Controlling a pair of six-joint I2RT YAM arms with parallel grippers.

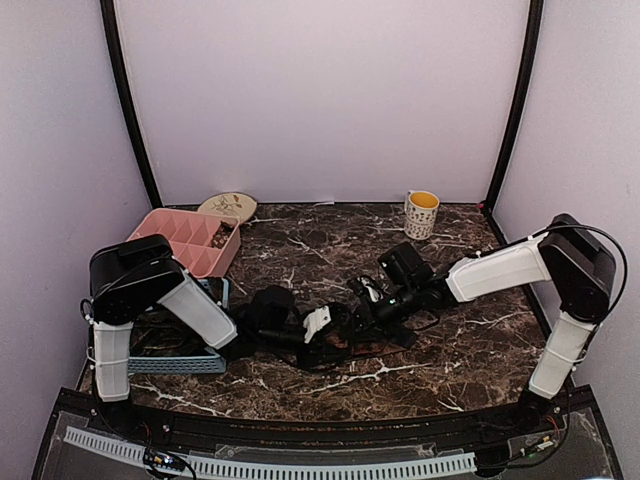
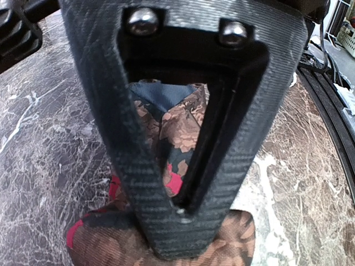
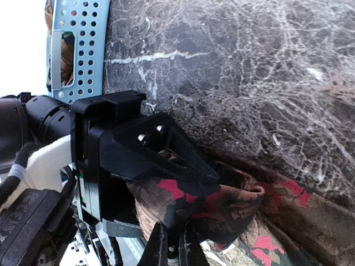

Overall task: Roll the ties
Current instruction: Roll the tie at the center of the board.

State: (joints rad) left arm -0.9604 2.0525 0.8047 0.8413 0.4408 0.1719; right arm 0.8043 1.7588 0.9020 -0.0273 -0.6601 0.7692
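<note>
A tie [image 3: 233, 205] of brown fabric with red and black patches lies bunched on the dark marble table [image 3: 233, 72] and trails off to the lower right. My left gripper [image 2: 180, 209] is shut on a fold of the tie [image 2: 177, 127], which shows between its fingers. In the right wrist view the left gripper [image 3: 138, 149] holds that fold up off the table. My right gripper [image 3: 172, 226] is shut on the fold's lower edge from below. In the top view both grippers, left [image 1: 318, 325] and right [image 1: 365, 305], meet at the table's middle, and the dark tie hardly shows there.
A pink compartment tray [image 1: 185, 238] and a plate [image 1: 227, 207] sit at the back left. A mug [image 1: 421, 213] stands at the back right. A blue perforated basket [image 1: 185, 355] lies beside the left arm, with brown fabric behind the basket's [image 3: 77, 50] slot.
</note>
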